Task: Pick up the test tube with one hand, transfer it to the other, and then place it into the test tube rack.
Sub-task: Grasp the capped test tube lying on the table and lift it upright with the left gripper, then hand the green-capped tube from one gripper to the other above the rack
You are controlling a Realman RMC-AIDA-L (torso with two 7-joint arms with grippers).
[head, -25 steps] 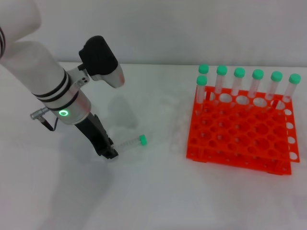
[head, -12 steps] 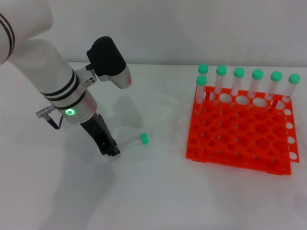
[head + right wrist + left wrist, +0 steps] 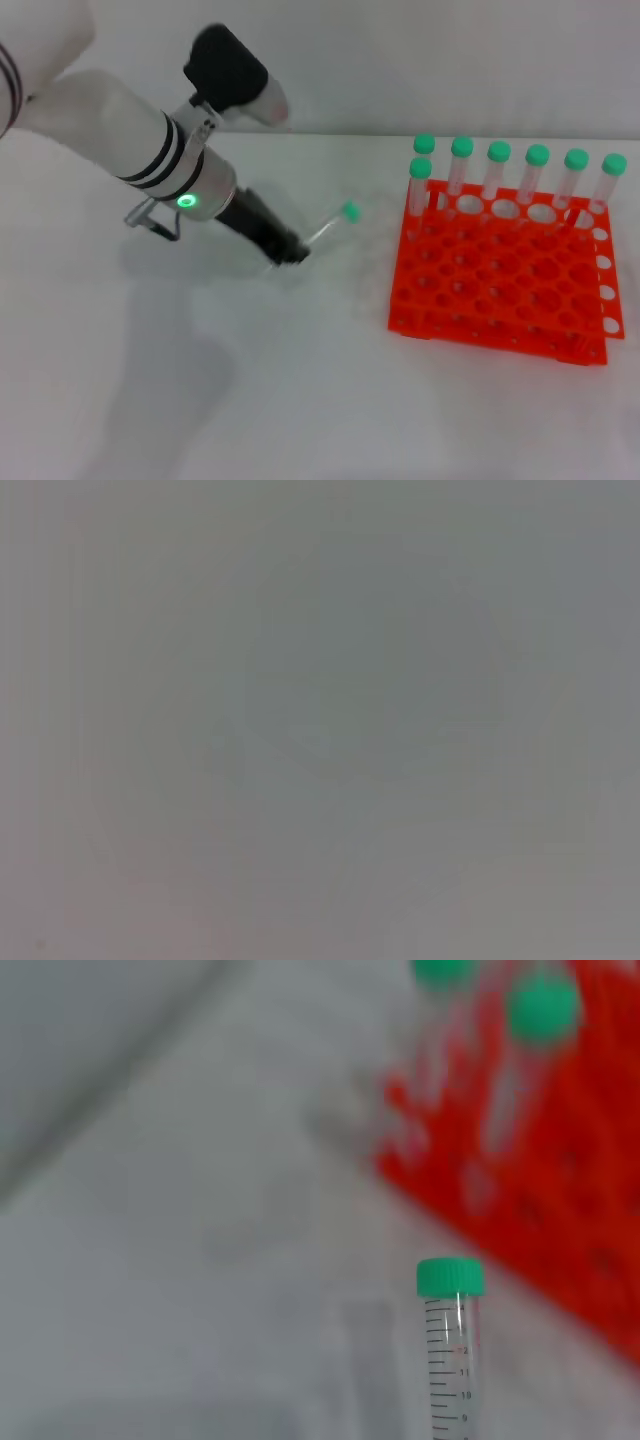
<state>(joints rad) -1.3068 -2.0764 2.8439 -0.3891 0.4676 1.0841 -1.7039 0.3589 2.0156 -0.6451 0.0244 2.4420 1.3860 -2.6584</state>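
Left end effector [image 3: 292,250] clamped on test tube [image 3: 330,225] — aloft over white table [image 3: 300,400], beside orange rack [image 3: 500,290].

A plain white, matte tabletop [image 3: 300,400] is seen, met at the far edge by a pale grey wall [image 3: 450,60]. Seven clear plastic tubes with green screw caps [image 3: 537,180] are stood upright along the back.

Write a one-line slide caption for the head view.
Left gripper holds the green-capped test tube tilted above the white table, beside the orange test tube rack.
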